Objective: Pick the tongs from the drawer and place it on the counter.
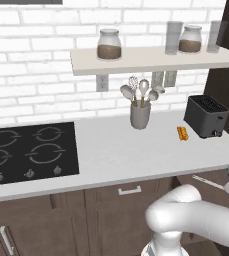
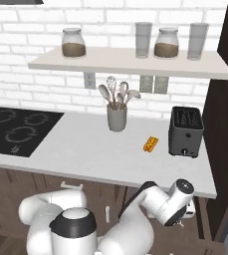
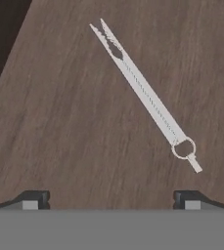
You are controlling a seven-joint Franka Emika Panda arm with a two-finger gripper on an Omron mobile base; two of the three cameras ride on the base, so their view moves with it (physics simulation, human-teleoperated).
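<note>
The tongs lie flat on the dark brown wooden floor of the drawer. They are a long thin silvery strip running diagonally, with the ring end nearest my fingers. My gripper hovers above them, open, its two fingertips spread wide with nothing between them. The ring end sits just beyond the right fingertip. In the right base view my hand hangs below the front edge of the pale counter, at its right end. The counter also spans the left base view.
On the counter stand a dark toaster, a grey holder with spoons and a whisk and a small orange item. A black cooktop lies at the left. A shelf with jars hangs above.
</note>
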